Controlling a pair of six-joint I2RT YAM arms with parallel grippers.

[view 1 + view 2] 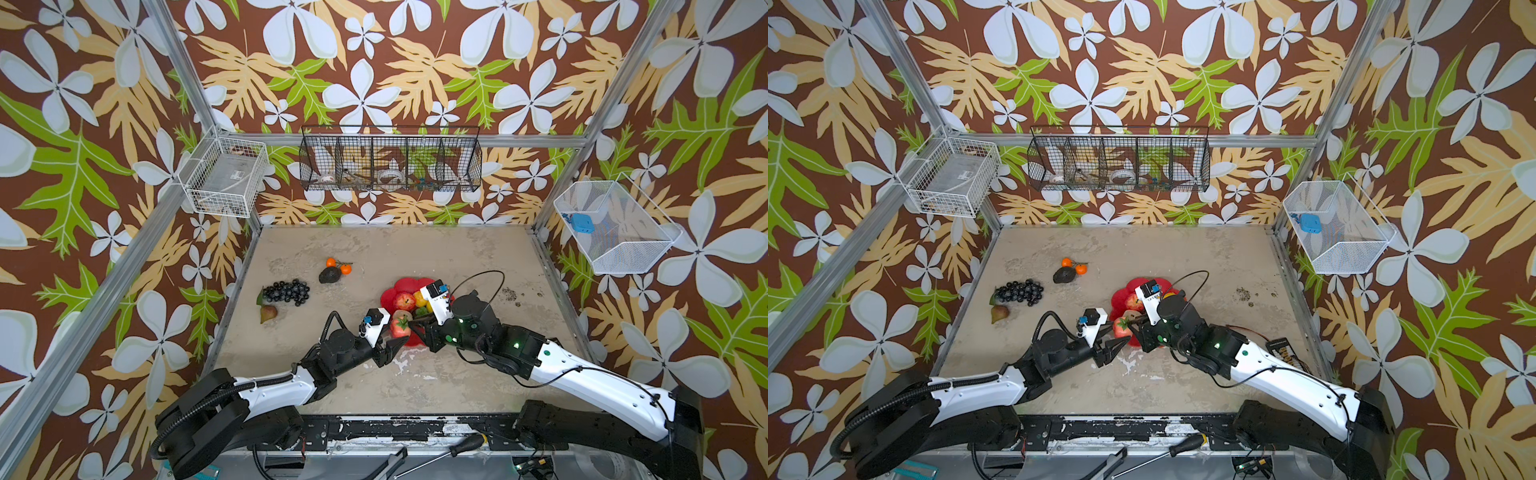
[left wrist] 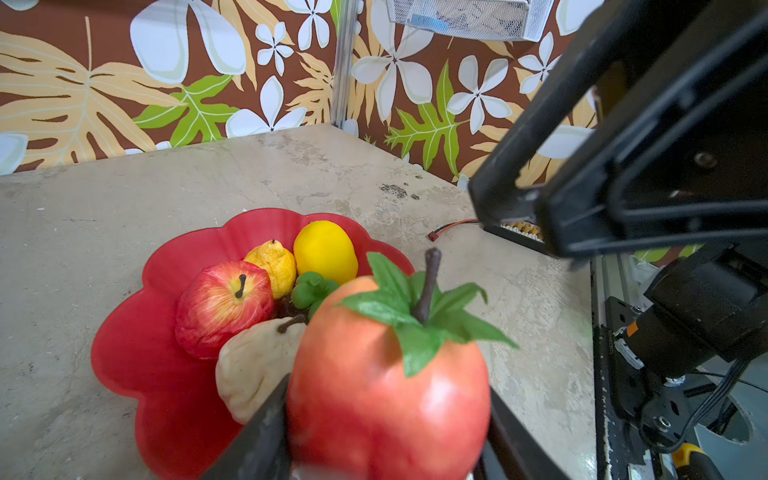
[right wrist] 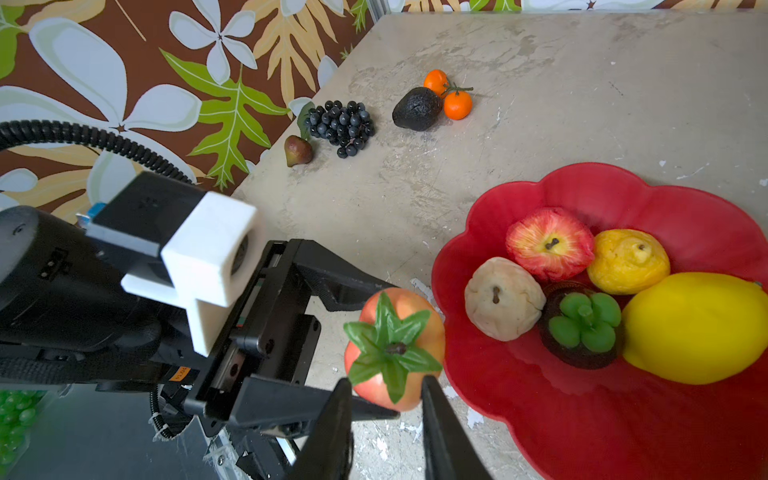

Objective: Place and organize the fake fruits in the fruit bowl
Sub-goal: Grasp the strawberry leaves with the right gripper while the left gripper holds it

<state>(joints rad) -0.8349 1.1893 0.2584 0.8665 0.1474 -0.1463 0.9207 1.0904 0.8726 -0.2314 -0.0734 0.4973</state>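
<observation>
The tomato-like fruit (image 1: 400, 327) is clamped by the left gripper (image 3: 386, 349) at the fruit bowl's (image 1: 409, 284) lower-left rim, mid-frame in both top views; it is flanked by the right gripper's (image 3: 387, 384) narrowly parted fingers; whether gripped cannot be told.

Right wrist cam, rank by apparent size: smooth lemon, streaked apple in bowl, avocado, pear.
1. smooth lemon
2. streaked apple
3. avocado
4. pear
The avocado and pear lie farther from the camera, so their true rank is unsure.
</observation>
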